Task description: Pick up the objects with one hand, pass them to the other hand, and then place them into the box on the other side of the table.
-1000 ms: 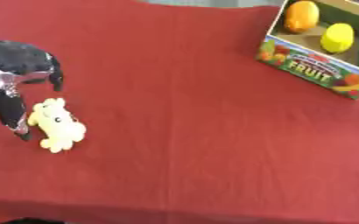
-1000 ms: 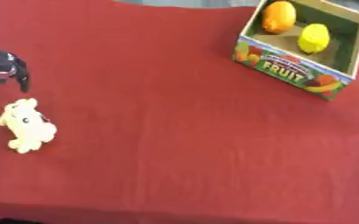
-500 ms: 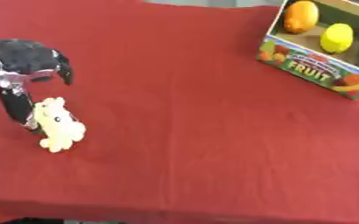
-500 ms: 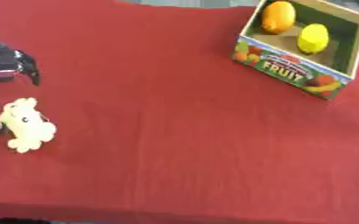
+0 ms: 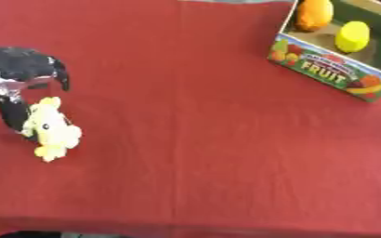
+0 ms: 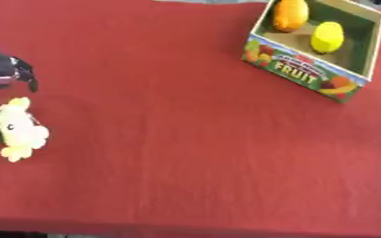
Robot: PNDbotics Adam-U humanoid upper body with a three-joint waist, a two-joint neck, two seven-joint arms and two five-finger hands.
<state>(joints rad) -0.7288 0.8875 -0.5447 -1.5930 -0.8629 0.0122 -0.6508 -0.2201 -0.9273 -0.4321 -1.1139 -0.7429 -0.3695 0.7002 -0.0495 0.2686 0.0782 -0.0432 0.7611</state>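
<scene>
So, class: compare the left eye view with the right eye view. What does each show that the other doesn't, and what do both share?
Only the left eye view shows most of the left robot hand, with a dark finger beside the yellow plush toy. Only the right eye view shows the whole fruit box, far right corner included. Both share the red table, the toy, and the orange fruit and yellow fruit in the box.

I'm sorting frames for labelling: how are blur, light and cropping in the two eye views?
Left eye view: soft throughout; the yellow plush toy has fuzzy edges, the fruit box lettering stays legible, and the box is cut by the right edge. Right eye view: equally soft; the left hand is cropped at the left edge. Both: even light on the red tablecloth, no glare.
</scene>
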